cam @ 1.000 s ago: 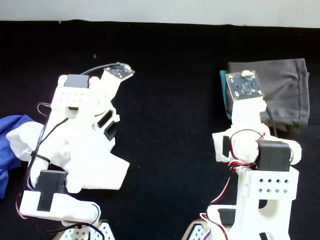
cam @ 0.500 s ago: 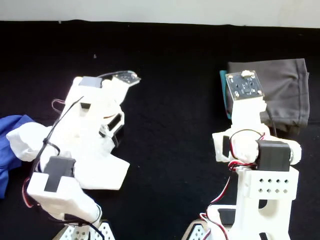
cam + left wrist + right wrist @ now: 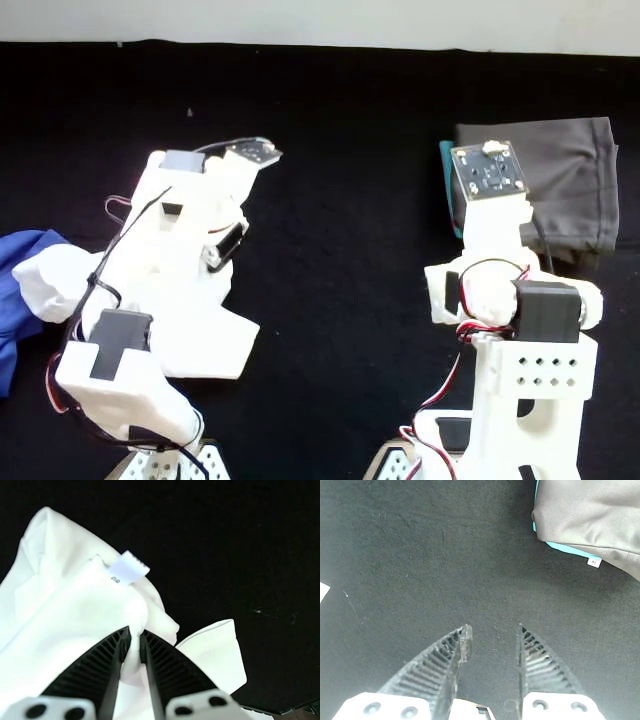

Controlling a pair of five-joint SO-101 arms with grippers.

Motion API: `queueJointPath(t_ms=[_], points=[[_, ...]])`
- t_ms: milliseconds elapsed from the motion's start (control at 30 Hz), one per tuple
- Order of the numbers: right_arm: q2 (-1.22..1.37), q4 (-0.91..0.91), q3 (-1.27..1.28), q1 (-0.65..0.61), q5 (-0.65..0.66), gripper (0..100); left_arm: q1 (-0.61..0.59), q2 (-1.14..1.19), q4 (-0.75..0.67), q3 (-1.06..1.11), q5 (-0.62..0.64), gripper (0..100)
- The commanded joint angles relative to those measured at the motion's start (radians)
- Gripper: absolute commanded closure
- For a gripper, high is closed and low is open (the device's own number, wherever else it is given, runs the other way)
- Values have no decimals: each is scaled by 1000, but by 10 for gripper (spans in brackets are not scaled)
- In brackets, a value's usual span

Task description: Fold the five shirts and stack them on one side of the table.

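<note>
A crumpled white shirt [image 3: 70, 615] with a small neck tag lies on the black table, and my left gripper [image 3: 135, 632] is shut on a fold of it. From above, the white shirt [image 3: 215, 345] spreads under the left arm [image 3: 185, 230]. A blue shirt [image 3: 18, 290] lies bunched at the far left edge. At the back right, a folded grey shirt [image 3: 572, 190] rests on a teal one [image 3: 446, 195]. My right gripper [image 3: 492, 630] hangs open over bare table, with the grey shirt [image 3: 590, 515] and the teal shirt's edge [image 3: 565, 549] ahead of it.
The right arm [image 3: 490, 180] stands beside the folded stack. Black cloth [image 3: 340, 200] covers the table between the arms and toward the back. A pale wall strip [image 3: 320, 20] marks the far edge.
The left arm has swung its wrist a little to the right over the white shirt, and its lower joints have shifted. The right arm and the folded stack are as before.
</note>
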Motion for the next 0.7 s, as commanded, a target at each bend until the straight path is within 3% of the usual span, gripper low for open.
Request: queueJointPath(t_ms=[0, 100, 267, 400, 500, 667], points=[[-13, -16, -1, -5, 2, 851, -61, -50, 3, -73, 5, 991], [-5, -41, 2, -15, -2, 851, -193, -119, 81, -200, -8, 991], [-4, -147, 67, -68, -132, 851, -479, -151, 249, -464, -186, 991], [25, -246, 114, -252, -147, 851, -710, -139, 262, -582, -293, 991], [145, -326, 113, -320, -144, 848, -846, -82, 262, -638, -353, 991], [414, -372, -93, -421, -147, 847, -1024, 61, 269, -766, -368, 991]])
